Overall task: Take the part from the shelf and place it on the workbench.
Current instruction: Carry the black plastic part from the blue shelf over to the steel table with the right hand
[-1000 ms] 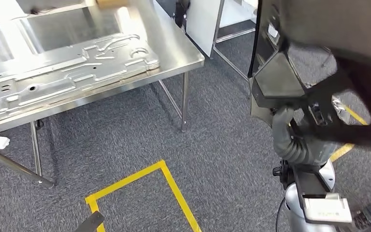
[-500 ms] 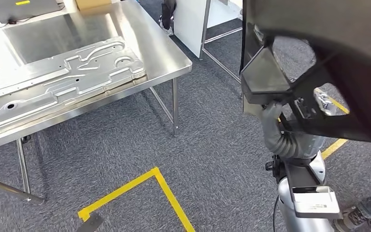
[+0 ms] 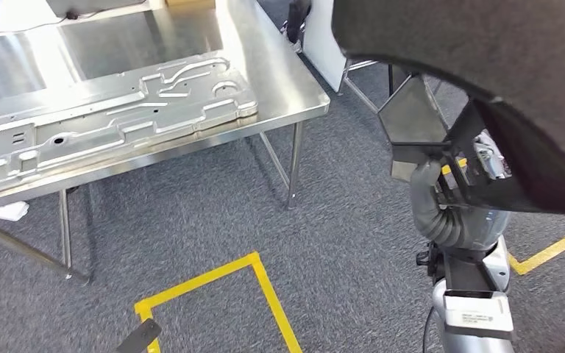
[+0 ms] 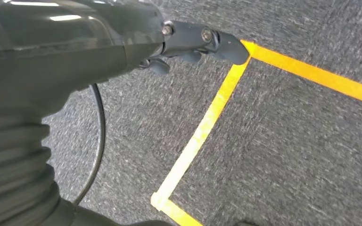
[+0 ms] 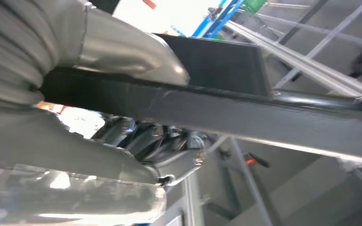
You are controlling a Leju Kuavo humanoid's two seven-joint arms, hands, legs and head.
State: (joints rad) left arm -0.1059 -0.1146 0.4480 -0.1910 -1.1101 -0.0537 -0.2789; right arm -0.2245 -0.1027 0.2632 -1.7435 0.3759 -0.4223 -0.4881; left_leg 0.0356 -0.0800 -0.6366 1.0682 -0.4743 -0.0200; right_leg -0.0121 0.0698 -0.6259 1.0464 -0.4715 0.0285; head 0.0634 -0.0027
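Black part (image 3: pixel 500 88) carried at the right side, well apart from the steel desk (image 3: pixel 279 70).

Right hand (image 5: pixel 136 127) grips the part's dark bar, thumb above and fingers below; the part's upper bulk is blurred and cut off at the head view's edge. Left hand (image 4: pixel 202 42) hangs over grey carpet (image 3: pixel 338 243) with yellow tape (image 4: pixel 202 132), grasping nothing, fingers loosely apart. A white label (image 3: pixel 477 318) on the right arm carries unreadable print. A stamped metal panel (image 3: pixel 110 121) lies on the desk.
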